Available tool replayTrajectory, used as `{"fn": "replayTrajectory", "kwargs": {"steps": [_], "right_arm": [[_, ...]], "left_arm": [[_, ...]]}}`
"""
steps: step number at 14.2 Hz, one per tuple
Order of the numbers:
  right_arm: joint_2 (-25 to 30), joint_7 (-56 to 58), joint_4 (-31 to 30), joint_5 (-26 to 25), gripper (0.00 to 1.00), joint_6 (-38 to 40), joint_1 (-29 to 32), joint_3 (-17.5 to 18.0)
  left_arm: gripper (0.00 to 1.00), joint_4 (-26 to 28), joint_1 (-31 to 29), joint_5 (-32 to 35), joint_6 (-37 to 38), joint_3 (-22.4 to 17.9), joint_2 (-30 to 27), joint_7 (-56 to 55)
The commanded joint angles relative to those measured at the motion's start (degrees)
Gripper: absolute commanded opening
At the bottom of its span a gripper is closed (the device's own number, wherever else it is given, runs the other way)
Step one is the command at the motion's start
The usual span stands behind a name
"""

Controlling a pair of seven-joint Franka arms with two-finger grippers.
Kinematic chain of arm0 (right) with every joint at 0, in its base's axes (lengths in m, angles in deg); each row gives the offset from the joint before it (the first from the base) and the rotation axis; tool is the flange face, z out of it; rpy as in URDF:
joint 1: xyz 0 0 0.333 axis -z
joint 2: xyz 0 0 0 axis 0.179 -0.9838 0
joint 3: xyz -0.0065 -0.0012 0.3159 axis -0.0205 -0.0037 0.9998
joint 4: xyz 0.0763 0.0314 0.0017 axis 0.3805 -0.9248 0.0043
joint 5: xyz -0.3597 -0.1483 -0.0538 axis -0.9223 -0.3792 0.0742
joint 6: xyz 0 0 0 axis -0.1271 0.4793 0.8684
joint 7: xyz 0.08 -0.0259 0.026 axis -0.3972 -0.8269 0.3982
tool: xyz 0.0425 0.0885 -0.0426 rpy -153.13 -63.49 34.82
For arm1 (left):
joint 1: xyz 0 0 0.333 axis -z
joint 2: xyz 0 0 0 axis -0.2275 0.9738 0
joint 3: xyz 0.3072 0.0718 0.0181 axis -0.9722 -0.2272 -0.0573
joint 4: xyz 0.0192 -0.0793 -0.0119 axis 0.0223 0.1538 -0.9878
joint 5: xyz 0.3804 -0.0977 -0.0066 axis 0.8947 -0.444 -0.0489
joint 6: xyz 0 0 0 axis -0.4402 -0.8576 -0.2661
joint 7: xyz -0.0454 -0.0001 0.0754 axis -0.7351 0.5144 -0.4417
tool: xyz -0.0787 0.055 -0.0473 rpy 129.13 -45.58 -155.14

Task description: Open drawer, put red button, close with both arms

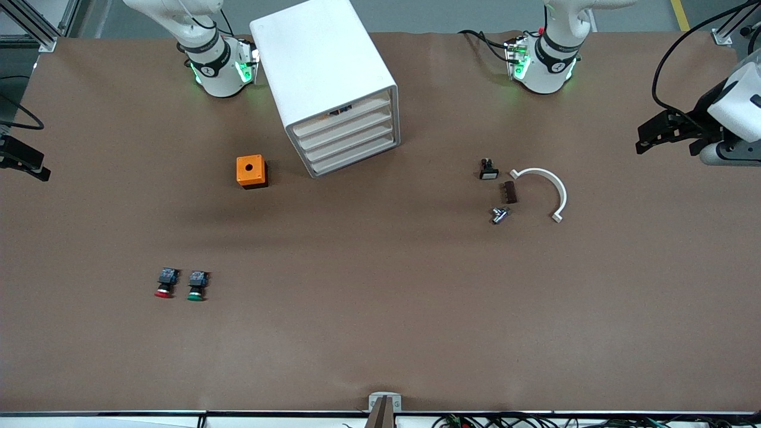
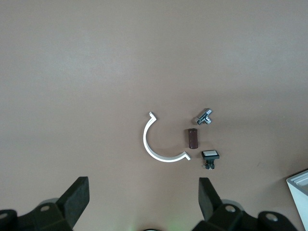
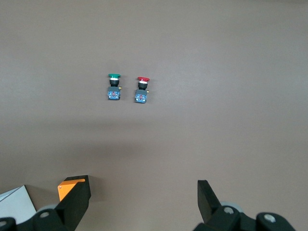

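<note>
**Both tools spread, drawer shut, red button on the worktop**

Here, at the right arm's end of the worktop (image 1: 380, 333), the right tool (image 3: 143, 204) hangs in the air with its fingers (image 3: 77, 199) spread wide and nothing between them; in the front view only a dark piece of it shows at the edge. Below it, near the front camera, the red button (image 1: 166, 283) lies on its side, just beside the green button (image 1: 197, 285) but apart from it. Farther from the camera sits an orange box (image 1: 251, 171) with a hole in its top. Next comes the white cabinet (image 1: 324, 77), turned at an angle; the drawer (image 1: 348, 126), second from the top, looks pushed in like the other three. Toward the left arm's end lie a small black switch (image 1: 488, 169), a brown block (image 1: 510, 192), a metal fitting (image 1: 499, 214) and a white curved bracket (image 1: 550, 187). The left tool (image 2: 143, 204) hangs over that end, also spread and empty.
</note>
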Motion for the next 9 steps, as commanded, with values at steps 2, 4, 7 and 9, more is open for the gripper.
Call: {"fn": "replayTrajectory", "kwargs": {"steps": [2, 4, 7, 9], "right_arm": [[0.31, -0.19, -0.04, -0.11, 1.0, 0.35, 0.85, 0.73], [0.31, -0.45, -0.04, -0.11, 1.0, 0.35, 0.76, 0.73], [0.4, -0.63, -0.04, -0.11, 1.0, 0.35, 0.76, 0.91], [0.49, -0.72, -0.04, -0.02, 1.0, 0.43, 0.67, 1.0]], "left_arm": [[1.0, -1.28, -0.34, 0.52, 1.1, 0.52, 0.43, -0.18], [1.0, -1.28, -0.34, 0.43, 1.18, 0.52, 0.43, -0.09], [1.0, -1.19, -0.95, 0.43, 1.27, 0.43, 0.43, -0.01], [1.0, -1.02, -0.95, 0.43, 1.53, 0.43, 0.43, -0.18]]}}
